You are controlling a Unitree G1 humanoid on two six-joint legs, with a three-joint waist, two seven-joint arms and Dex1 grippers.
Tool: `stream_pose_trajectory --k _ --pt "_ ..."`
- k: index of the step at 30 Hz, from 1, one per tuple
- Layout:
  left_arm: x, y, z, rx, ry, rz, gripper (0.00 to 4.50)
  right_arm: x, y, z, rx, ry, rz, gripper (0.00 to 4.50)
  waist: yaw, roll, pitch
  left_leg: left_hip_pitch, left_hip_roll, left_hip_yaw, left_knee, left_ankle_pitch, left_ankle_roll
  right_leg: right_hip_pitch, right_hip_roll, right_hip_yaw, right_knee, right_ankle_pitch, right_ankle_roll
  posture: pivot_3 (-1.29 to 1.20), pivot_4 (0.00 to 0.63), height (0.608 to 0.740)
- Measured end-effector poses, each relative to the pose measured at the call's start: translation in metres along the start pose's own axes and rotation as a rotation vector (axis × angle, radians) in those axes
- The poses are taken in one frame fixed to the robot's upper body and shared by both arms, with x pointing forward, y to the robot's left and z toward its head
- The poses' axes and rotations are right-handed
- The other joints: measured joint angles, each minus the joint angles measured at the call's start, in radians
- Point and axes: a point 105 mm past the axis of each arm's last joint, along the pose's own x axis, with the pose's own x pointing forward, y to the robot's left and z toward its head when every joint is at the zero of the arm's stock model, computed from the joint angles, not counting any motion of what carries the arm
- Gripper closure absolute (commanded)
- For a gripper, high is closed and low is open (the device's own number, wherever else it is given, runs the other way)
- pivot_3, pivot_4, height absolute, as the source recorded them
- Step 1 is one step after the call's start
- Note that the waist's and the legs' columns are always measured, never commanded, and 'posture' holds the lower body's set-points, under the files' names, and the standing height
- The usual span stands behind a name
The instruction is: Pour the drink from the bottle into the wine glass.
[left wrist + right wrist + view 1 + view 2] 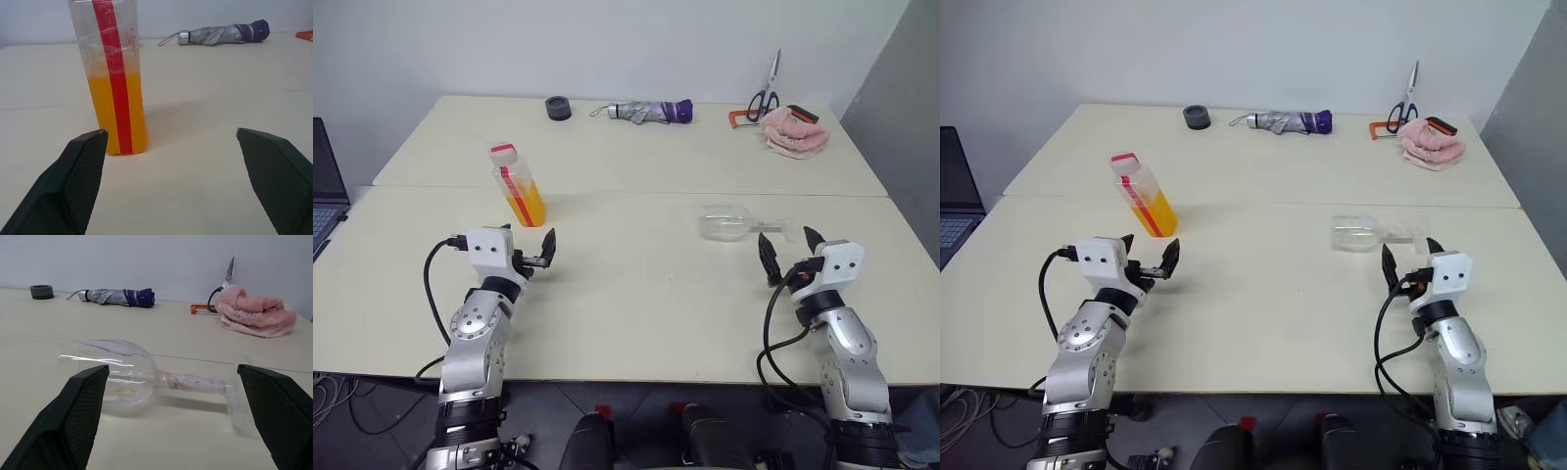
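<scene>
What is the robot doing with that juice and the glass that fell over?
Nothing is being held yet. The left tool is open just in front of the bottle, which stands upright with orange drink in its lower part. The right tool is open near the wine glass, which lies on its side on the table. No pouring has started.

Looks like an office or lab room: two plain cream tables (636, 294) pushed together against a bare white wall (607, 39), an open laptop (325, 186) just off the tables' left edge, loose cables (342, 401) hanging below it.
</scene>
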Motion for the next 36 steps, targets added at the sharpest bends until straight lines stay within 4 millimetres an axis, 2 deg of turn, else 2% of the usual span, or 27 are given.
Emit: stream_pose_trajectory --k 22,32,36 --pt "-0.001 0.002 0.003 -0.007 -0.023 0.001 0.01 0.0 0.005 -0.001 0.0 0.003 0.024 0.0 0.0 0.0 0.0 0.0 0.0 0.0 0.0 0.0 0.0 0.0 0.0 0.0 0.0 0.0 0.0 0.0 0.15 0.74" --pt "-0.001 0.003 0.005 -0.023 -0.032 -0.001 0.01 -0.001 0.024 -0.002 -0.018 0.026 0.18 0.0 0.0 0.0 0.0 0.0 0.0 0.0 0.0 0.0 0.0 0.0 0.0 0.0 0.0 0.0 0.001 0.0 0.15 0.74" --pt "-0.001 0.007 0.004 0.0 -0.016 0.019 0.01 -0.002 0.033 -0.009 -0.015 0.098 0.266 0.0 0.0 0.0 0.0 0.0 0.0 0.0 0.0 0.0 0.0 0.0 0.0 0.0 0.0 0.0 0.0 0.0 0.15 0.74"
